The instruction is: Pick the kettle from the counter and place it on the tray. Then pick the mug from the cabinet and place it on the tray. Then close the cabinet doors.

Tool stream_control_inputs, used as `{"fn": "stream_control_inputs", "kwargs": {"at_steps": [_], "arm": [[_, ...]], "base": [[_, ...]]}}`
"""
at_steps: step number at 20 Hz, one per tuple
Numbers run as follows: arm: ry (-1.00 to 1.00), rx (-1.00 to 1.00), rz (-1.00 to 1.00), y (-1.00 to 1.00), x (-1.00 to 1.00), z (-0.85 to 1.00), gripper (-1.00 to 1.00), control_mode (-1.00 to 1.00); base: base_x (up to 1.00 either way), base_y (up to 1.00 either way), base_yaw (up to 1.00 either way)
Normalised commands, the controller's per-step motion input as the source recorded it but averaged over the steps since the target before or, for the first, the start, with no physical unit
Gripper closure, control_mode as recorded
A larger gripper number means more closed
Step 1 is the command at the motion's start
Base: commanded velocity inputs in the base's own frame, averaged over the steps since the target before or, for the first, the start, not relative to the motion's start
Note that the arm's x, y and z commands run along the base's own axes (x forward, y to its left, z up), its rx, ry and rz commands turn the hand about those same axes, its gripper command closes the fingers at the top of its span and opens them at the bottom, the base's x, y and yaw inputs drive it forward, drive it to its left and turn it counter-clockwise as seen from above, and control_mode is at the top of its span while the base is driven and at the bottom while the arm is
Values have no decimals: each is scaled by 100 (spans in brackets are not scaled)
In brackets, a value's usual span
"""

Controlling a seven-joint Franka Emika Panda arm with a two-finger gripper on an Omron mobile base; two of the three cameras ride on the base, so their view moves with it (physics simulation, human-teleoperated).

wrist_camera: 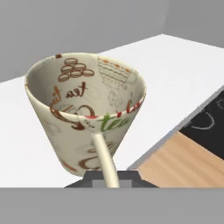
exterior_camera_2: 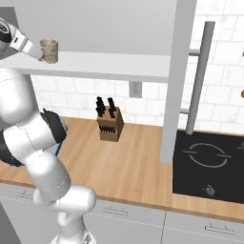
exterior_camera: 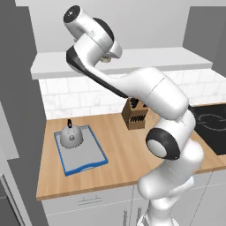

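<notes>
Up on the white shelf (exterior_camera_2: 109,64) of the cabinet, the mug (exterior_camera_2: 49,50) stands upright with its handle turned toward the gripper (wrist_camera: 107,177). From the hand camera, the handle runs straight down from the mug body, at 6 o'clock, into the space between the finger tips. The jaws seem closed around this handle, but I cannot tell it with certainty, because the tips are mostly hidden. On the counter (exterior_camera: 119,150) below, the kettle (exterior_camera: 71,136) already sits on the tray (exterior_camera: 90,159), in its far half. From the left base view the tray lies at about 7 o'clock from the raised hand, so I judge the mug must travel down and to that side, into the free near half.
</notes>
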Motion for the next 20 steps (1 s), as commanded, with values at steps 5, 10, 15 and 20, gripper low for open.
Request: {"fn": "stream_control_inputs", "kwargs": {"at_steps": [5,10,15,20], "arm": [[0,0,58,0,-100,-9,100,-100],[-1,0,83,-7,-99,-21,100,-100],[0,0,99,-5,-67,-51,100,-100],[0,-1,64,-1,1,-91,100,-100]], "base": [[0,0,0],[0,0,0],[0,0,0],[0,0,0]]}}
